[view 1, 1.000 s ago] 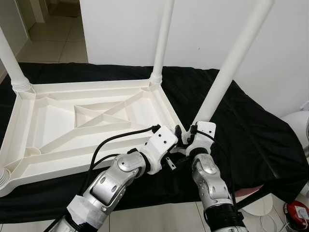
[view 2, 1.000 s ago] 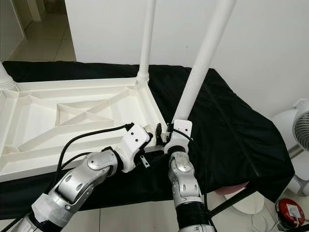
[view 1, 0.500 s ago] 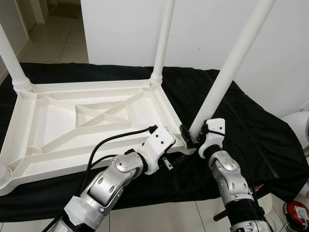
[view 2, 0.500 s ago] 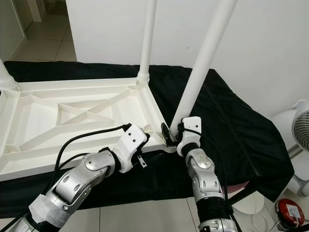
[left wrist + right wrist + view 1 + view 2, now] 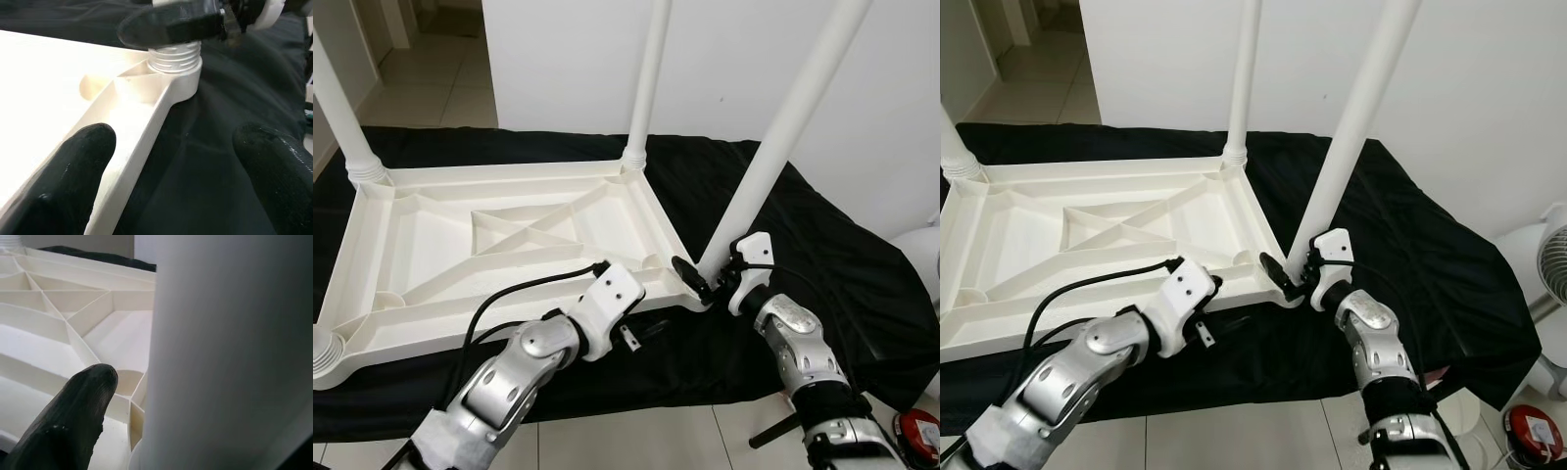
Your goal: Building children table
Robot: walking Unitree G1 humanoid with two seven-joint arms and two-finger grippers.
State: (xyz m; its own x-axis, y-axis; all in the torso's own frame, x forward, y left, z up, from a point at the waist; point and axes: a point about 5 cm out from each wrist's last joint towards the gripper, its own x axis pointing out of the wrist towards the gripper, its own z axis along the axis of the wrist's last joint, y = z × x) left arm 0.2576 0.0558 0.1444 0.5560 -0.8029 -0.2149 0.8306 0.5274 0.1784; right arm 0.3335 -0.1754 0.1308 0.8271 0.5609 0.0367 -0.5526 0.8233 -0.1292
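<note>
Black cloth (image 5: 822,264) drapes a low platform against a white wall (image 5: 568,59), and on it a white plastic children's table top (image 5: 499,245) lies upside down across the left and centre of the frame, ribbed underside up. Nearest the camera, lower left, the left gripper (image 5: 171,166) hovers at the table top's near right edge with its two black fingers (image 5: 73,171) spread wide, one over the white rim and the other over the cloth, holding nothing. Just right of centre, the right gripper (image 5: 705,284) is at the base of the near right leg (image 5: 783,137), which leans toward the upper right; one black finger (image 5: 68,421) lies against the leg where it meets the threaded corner socket (image 5: 174,56), though whether the pincer is clamped cannot be told. Farther back, another leg (image 5: 646,78) stands upright at the far right corner, and a third (image 5: 337,108) rises at the far left. Beyond, upper left, a tiled floor (image 5: 431,83) shows.
</note>
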